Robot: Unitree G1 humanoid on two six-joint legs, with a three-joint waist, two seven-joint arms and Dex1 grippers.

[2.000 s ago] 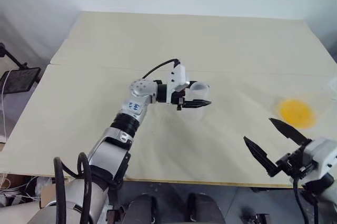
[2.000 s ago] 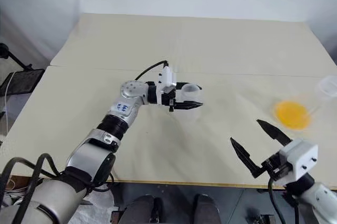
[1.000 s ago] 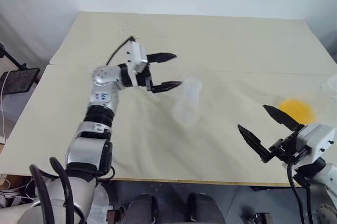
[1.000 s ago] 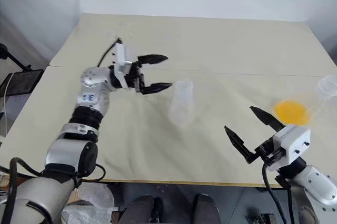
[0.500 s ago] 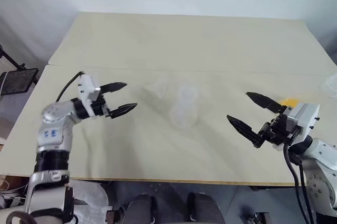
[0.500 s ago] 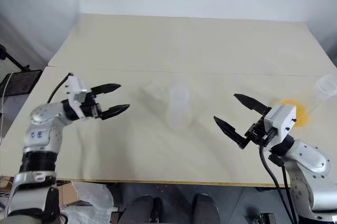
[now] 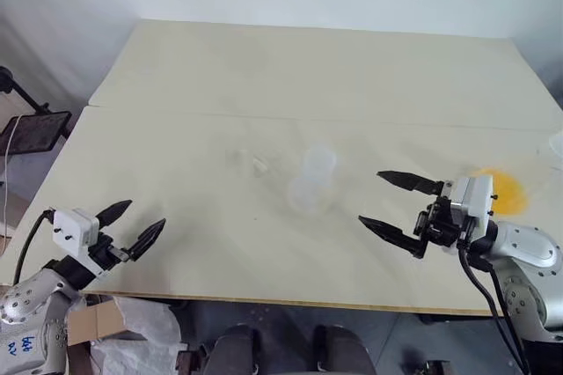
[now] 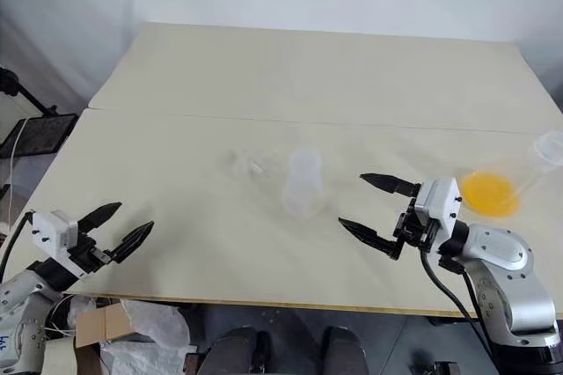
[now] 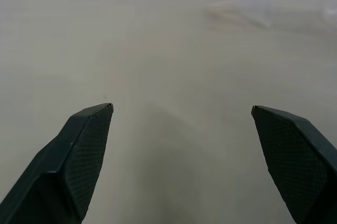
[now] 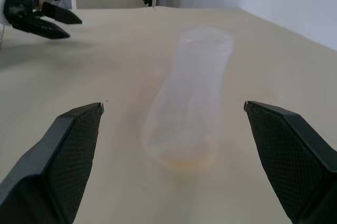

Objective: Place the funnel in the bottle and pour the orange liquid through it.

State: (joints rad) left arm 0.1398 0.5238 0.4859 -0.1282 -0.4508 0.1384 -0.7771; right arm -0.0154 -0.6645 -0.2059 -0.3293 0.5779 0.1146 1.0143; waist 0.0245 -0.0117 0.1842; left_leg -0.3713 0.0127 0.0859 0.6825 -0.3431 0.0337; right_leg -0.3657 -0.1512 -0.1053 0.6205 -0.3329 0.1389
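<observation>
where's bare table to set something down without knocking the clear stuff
The far half of the table, beyond the seam, is bare. So is the near stretch between the open left gripper and the bottle. It is crowded in the middle, where the funnel lies just left of the bottle and the open right gripper faces it, and at the right edge with the orange liquid.

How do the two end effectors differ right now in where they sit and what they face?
The left end effector hangs at the table's near left corner, facing bare tabletop; the right end effector is over the table, beside the clear bottle. In the right wrist view the bottle stands between the right end effector's fingers; the left's frame nothing. Both are open and empty.
</observation>
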